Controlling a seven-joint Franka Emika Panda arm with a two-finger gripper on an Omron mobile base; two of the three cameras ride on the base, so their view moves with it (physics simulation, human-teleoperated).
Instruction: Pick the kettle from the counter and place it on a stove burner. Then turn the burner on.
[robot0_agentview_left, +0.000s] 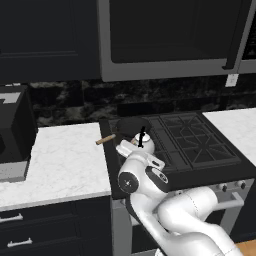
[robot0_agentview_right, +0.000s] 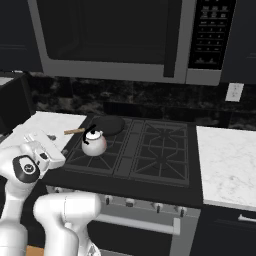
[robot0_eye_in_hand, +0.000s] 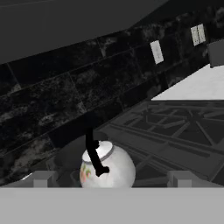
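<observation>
Gripper (robot0_eye_in_hand: 109, 180) fingers spread apart, holding nothing; kettle (robot0_eye_in_hand: 107, 168) sits upright on my front-left stove burner (robot0_agentview_right: 95, 152), pan (robot0_agentview_right: 106, 125) just behind.

A: Flat, dim rendered lighting was noted throughout; the counter (robot0_agentview_left: 65, 160) was recorded as the brightest surface.

B: Cabinets were lost in near-black. Soft sheen was logged on the kettle (robot0_eye_in_hand: 107, 168). Coarse, pixelated edges were observed; no lens distortion was seen.

My own white arm hides the squat silvery-white kettle's (robot0_agentview_left: 141, 142) lower body, and the dark round wooden-handled pan (robot0_agentview_left: 131, 126) sits partly behind it.
</observation>
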